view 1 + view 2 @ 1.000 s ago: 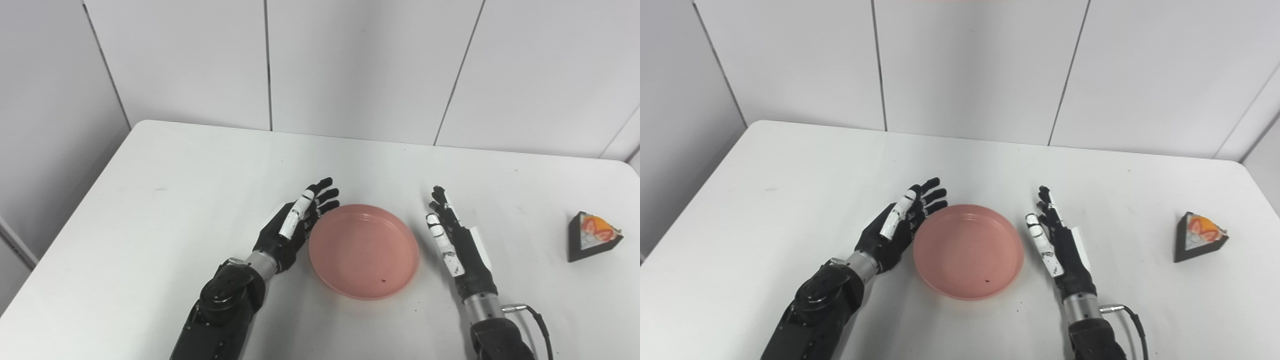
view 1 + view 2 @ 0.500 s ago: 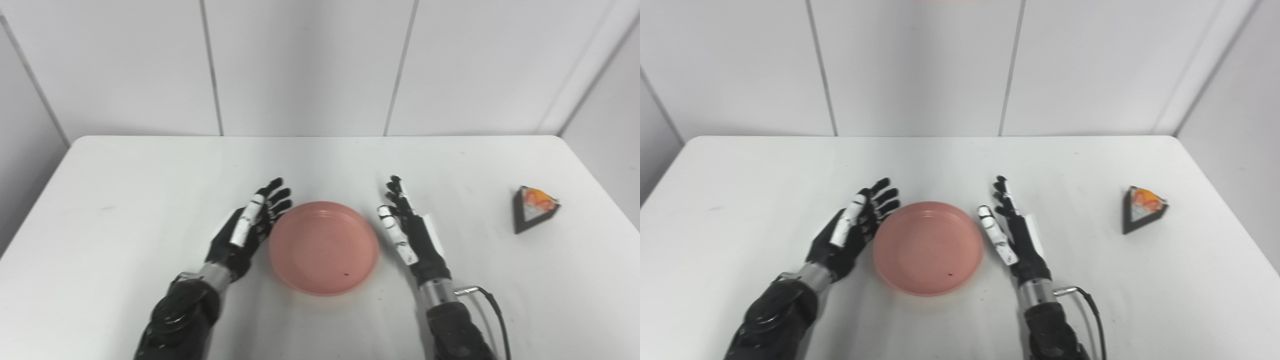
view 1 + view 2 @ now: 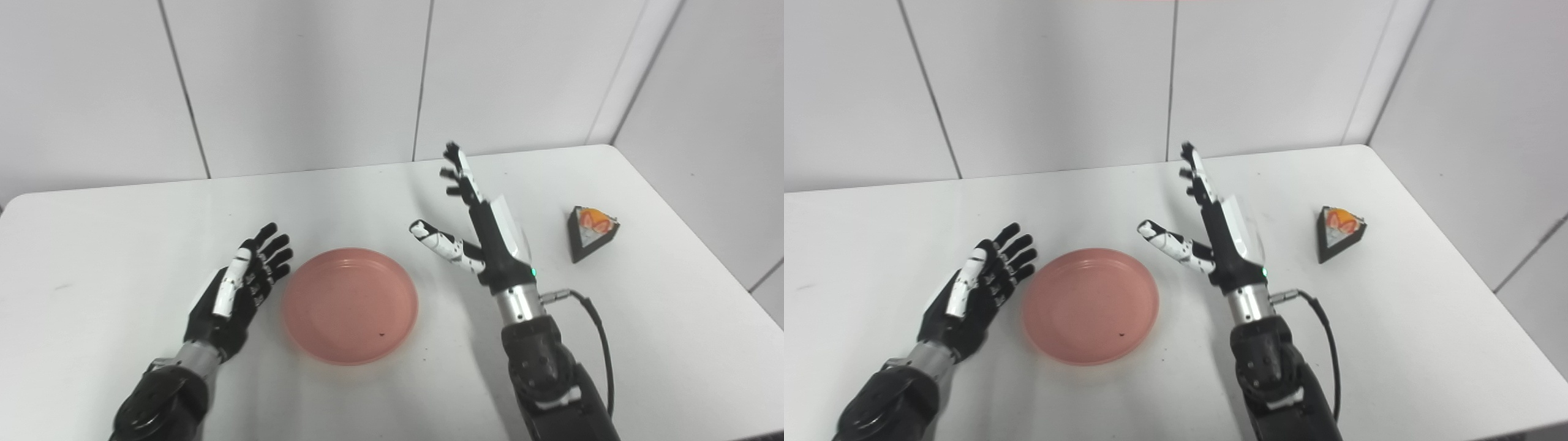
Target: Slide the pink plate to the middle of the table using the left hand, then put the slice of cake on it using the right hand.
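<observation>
The pink plate [image 3: 350, 303] lies empty on the white table [image 3: 110, 233], with a dark speck inside its near rim. My left hand [image 3: 242, 288] rests open just left of the plate, a small gap between them. My right hand [image 3: 481, 229] is raised above the table to the right of the plate, open, fingers pointing up and away, thumb spread toward the plate. The slice of cake [image 3: 589, 224], a dark wedge with orange and white topping, sits near the table's right edge, well to the right of my right hand.
White wall panels [image 3: 294, 79] stand behind the table, and another wall runs close along its right side. The table's right edge [image 3: 698, 251] passes near the cake. A black cable [image 3: 597, 331] loops off my right wrist.
The camera has swung to the right, shifting the whole scene left. My right hand has lifted off the table and moved forward, its thumb spreading. My left hand has drawn slightly away from the plate.
</observation>
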Controlling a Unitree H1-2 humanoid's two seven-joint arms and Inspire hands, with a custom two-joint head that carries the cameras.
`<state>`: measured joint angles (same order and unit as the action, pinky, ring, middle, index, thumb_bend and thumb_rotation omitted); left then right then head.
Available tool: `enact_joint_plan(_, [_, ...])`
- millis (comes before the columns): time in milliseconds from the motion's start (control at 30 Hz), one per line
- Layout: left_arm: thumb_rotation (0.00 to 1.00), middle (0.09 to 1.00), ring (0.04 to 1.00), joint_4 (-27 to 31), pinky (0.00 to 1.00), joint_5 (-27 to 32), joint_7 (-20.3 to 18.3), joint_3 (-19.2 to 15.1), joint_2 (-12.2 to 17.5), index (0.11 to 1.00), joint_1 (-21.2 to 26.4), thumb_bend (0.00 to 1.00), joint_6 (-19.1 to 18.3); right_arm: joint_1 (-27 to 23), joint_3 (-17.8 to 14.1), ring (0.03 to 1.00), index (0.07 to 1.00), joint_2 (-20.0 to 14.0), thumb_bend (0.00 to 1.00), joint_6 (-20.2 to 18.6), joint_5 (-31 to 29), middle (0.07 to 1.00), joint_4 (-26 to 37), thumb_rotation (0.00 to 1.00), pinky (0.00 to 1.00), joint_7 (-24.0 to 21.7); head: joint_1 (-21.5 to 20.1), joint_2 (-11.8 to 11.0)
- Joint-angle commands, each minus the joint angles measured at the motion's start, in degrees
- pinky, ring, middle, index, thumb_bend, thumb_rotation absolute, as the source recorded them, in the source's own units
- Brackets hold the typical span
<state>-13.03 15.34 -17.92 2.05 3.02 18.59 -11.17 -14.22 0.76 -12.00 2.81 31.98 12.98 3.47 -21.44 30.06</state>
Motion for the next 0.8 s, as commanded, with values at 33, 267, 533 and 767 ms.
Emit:
enact_joint_plan(33, [1.00,0.937,0.927,-3.5,0.93,-0.6,0.0,-0.2,1.1,0.932,-1.6,0.37,-1.0,-2.7,-1.5,0.886,0.984,-3.3,0.74,-1.9,1.5,0.980,4.4,0.60,0.73,-1.6,-0.7,-0.2])
enact_joint_plan(267, [1.00,0.922,0.911,-5.0,0.91,-0.9,-0.5,-0.1,1.8,0.918,-1.3,0.39,0.5,-5.3,-4.8,0.857,0.932,-10.6,0.84,-11.6,13.1,0.953,11.8,0.50,0.66,-8.6,-1.9,-0.3])
enact_joint_plan(533, [1.00,0.911,0.901,-5.9,0.90,-1.1,-0.3,-0.2,2.1,0.906,-1.0,0.39,1.3,-7.0,-8.3,0.743,0.897,-13.4,0.83,-20.9,24.6,0.905,13.5,0.47,0.50,-13.9,-2.9,-0.7])
enact_joint_plan(767, [1.00,0.909,0.897,-7.2,0.89,-0.5,-0.8,-0.6,2.3,0.905,-0.7,0.42,1.8,-8.8,-10.6,0.728,0.877,-16.7,0.79,-27.9,28.6,0.897,13.6,0.42,0.48,-23.5,-3.5,-0.9])
